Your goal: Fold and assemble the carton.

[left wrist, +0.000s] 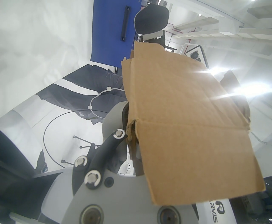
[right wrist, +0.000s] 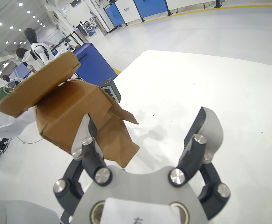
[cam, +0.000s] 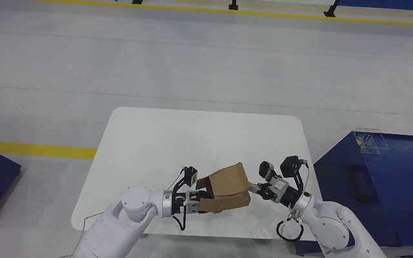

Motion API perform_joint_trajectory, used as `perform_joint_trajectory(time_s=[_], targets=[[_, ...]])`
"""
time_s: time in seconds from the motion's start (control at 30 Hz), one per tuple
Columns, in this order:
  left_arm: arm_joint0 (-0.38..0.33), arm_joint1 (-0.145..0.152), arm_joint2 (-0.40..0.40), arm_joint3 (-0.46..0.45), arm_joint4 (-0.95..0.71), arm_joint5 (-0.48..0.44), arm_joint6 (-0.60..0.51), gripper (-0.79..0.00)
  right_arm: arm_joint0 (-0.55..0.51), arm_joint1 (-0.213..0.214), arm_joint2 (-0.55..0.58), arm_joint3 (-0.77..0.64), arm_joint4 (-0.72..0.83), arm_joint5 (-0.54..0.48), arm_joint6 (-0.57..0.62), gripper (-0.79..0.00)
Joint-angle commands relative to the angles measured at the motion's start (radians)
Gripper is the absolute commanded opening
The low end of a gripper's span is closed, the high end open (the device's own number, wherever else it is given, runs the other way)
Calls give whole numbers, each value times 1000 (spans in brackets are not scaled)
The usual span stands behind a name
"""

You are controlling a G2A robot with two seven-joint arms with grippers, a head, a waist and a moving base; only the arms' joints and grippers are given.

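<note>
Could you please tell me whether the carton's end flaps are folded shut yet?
Open: on the carton, the flaps at the end facing the right gripper splay outward, unclosed.

Not much lettering to go on here. The right gripper has a white label on its base with a dark printed character, cut off at the edge. In the left wrist view, a white housing beside the carton carries a round logo and dark capitals, partly covered. The far partitions bear a small mark, probably a logo, too tiny to read.
</note>
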Motion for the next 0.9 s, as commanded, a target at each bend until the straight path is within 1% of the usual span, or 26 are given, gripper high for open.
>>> perform_joint_trajectory(time_s=[0.0,0.07,0.17,0.3,0.4,0.67,0.87], targets=[[4,1,-9,-1,-7,-3,2,-785,-11,2,24,6,14,-4,11,0],[11,2,-15,-2,-20,-3,0,-785,-20,5,39,9,7,-12,45,0],[19,3,-26,-1,-37,-11,5,-785,-38,8,47,11,-14,-20,68,0],[28,2,-40,3,-68,-37,13,-785,-50,9,45,14,-12,-56,95,0],[33,1,-44,6,-77,-50,22,-785,-50,7,28,6,-26,-60,92,0],[35,-1,-37,4,-61,-49,29,-785,-33,1,-11,-5,-41,-56,78,0],[46,1,-40,-8,-51,-59,17,-785,-19,-3,-30,-9,-46,-44,79,0]])
